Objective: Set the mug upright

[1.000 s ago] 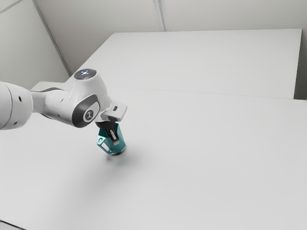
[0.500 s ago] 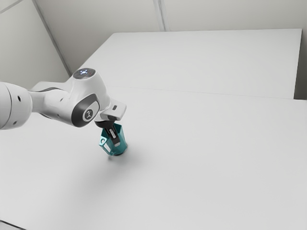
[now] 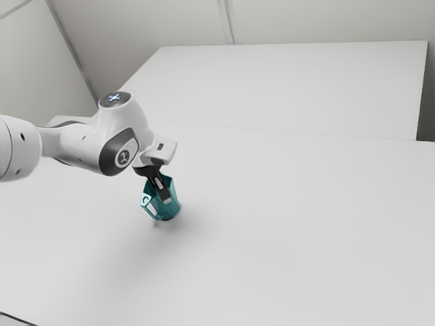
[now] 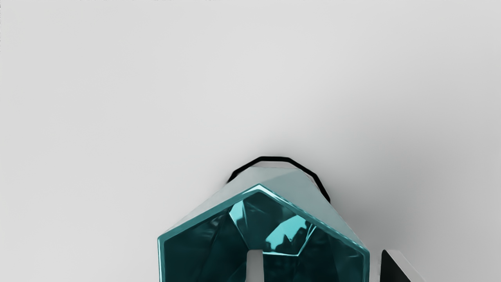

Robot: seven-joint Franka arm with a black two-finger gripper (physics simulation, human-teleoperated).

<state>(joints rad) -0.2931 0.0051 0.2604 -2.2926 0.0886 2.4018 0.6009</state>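
Now | tool (image 3: 165, 198) wide, one finger (image 4: 255, 268) inside mug (image 3: 175, 209), other outside | mug mouth-up on table (image 3: 306, 238)

Mug mouth: open toward my gripper (image 3: 165, 197), with room inside around one finger (image 4: 255, 270).
Mug side: the teal mug's (image 3: 175, 205) wall stands between my fingers and blocks sideways travel; I see a narrow gap between it and the outer finger (image 4: 395, 270).
Tabletop: the white table (image 3: 292, 217) gives me wide passing room toward the exterior view's right.
Exterior view's left: my own arm (image 3: 75, 146) takes up the space over the table.
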